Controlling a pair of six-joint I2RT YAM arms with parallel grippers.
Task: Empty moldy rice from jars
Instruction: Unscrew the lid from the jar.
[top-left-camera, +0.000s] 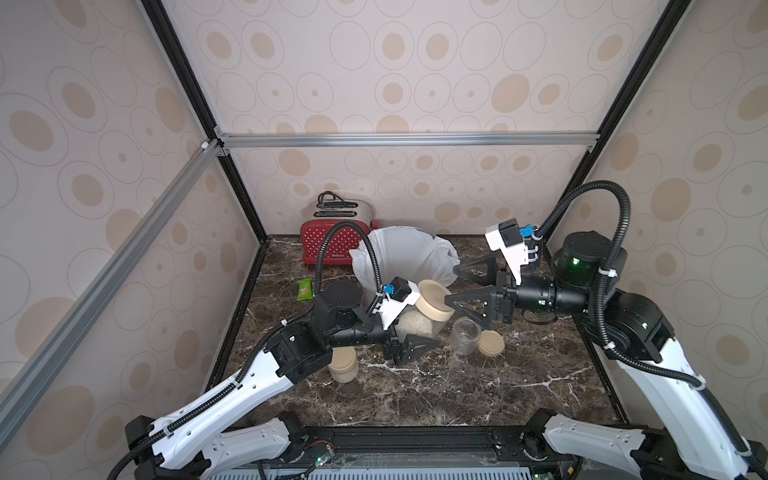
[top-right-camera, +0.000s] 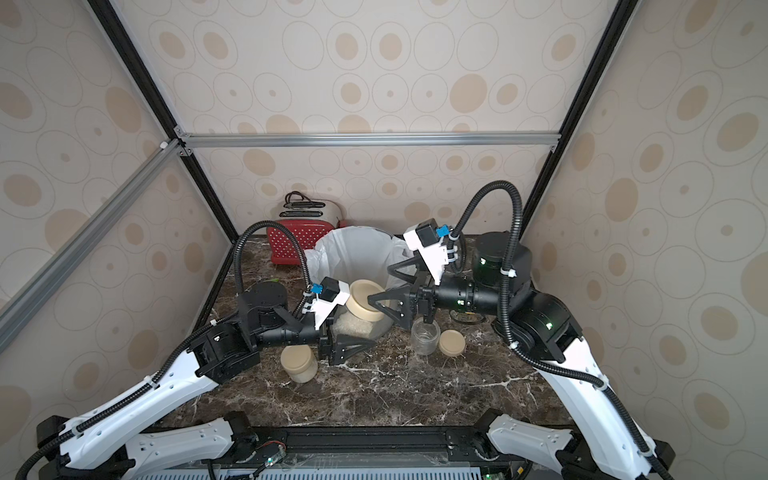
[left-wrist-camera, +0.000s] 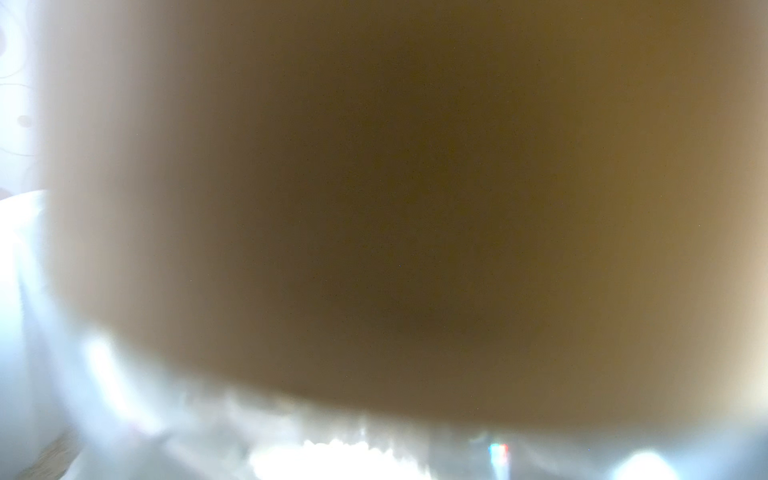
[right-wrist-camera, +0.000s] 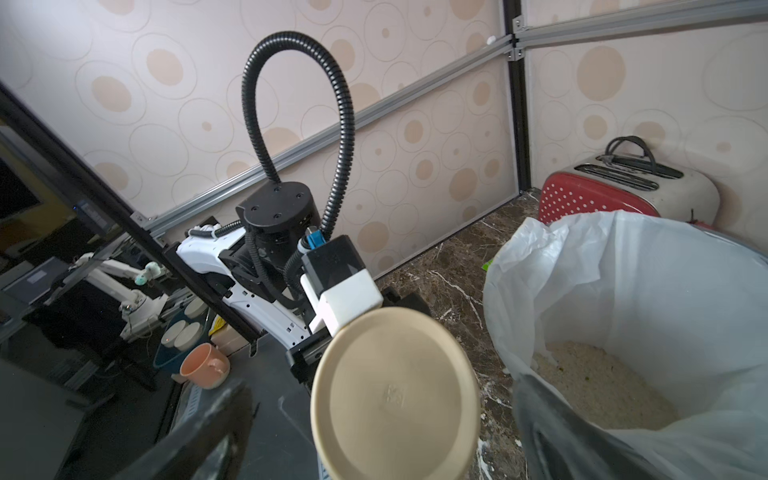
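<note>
My left gripper (top-left-camera: 409, 343) is shut on a glass jar (top-left-camera: 417, 324) part full of moldy rice (top-left-camera: 413, 328), held tilted just in front of the bin. The jar's beige lid (top-left-camera: 434, 300) is on and faces my right gripper (top-left-camera: 452, 284). That gripper is open, one finger on each side of the lid (right-wrist-camera: 395, 395) with gaps showing in the right wrist view. The left wrist view is filled by the blurred beige lid (left-wrist-camera: 374, 208). An empty open jar (top-left-camera: 465, 336) stands beside its loose lid (top-left-camera: 490, 343). A closed full jar (top-left-camera: 343, 365) stands under my left arm.
A bin with a white liner (top-left-camera: 436, 249) stands behind the held jar, with rice (right-wrist-camera: 602, 386) lying in it. A red toaster (top-left-camera: 332, 245) sits at the back wall. A green packet (top-left-camera: 304, 289) lies at the left. Scattered grains lie on the dark marble table (top-left-camera: 457, 395).
</note>
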